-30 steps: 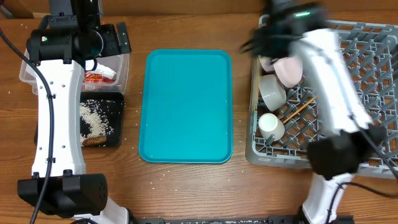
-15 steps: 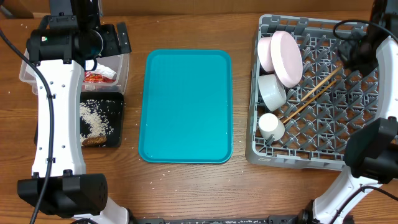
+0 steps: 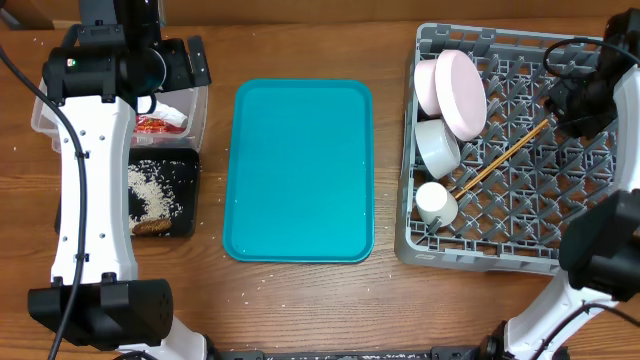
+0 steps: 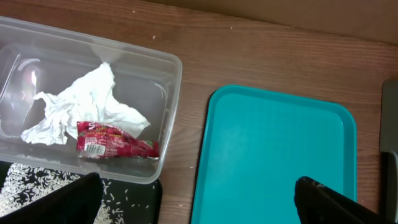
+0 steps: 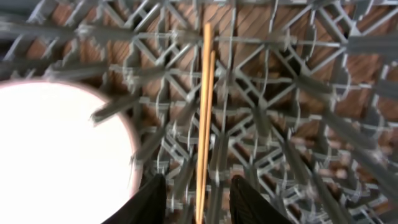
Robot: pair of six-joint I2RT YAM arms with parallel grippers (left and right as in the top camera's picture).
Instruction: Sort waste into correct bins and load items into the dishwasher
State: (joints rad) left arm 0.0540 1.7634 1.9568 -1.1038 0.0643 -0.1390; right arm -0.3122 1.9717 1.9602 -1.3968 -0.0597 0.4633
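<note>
Grey plastic rack (image 3: 520, 232) fills the right side of the table (image 3: 300, 300); it's the biggest thing we see. The R gripper (image 5: 198, 186) hangs over its upper right part, fingers moderately apart. The chopsticks (image 3: 503, 158) run btwn them w/ a gap each side, so we see no grip on anything.

The teal tray (image 3: 300, 170) lies mid-table, long axis front to back.

The L gripper (image 4: 196, 180) hovers above the left rear of the table, fingers spread wide, nothing held or touched.

Below it is the clear tub (image 4: 169, 81). Touching its near end, or very close, is the black tray (image 3: 190, 205).

In the rack's left column:
- Two pale plates (image 3: 460, 92) stand on edge, leaning together.
- A grey-green bowl (image 3: 437, 147) sits on its side just below them.
- A white cup (image 3: 435, 203) sits below that.

The chopsticks lie flat on the lattice, side by side. Their long axis is diagonal: lower-left end near the cup, upper-right end pointing at the R gripper.

Crumpled white paper (image 4: 81, 109) and a red-and-white wrapper (image 4: 115, 146) are in the tub. Rice (image 3: 152, 190) is scattered in the black tray, w/ a brown lump (image 3: 152, 227) at its near end.
</note>
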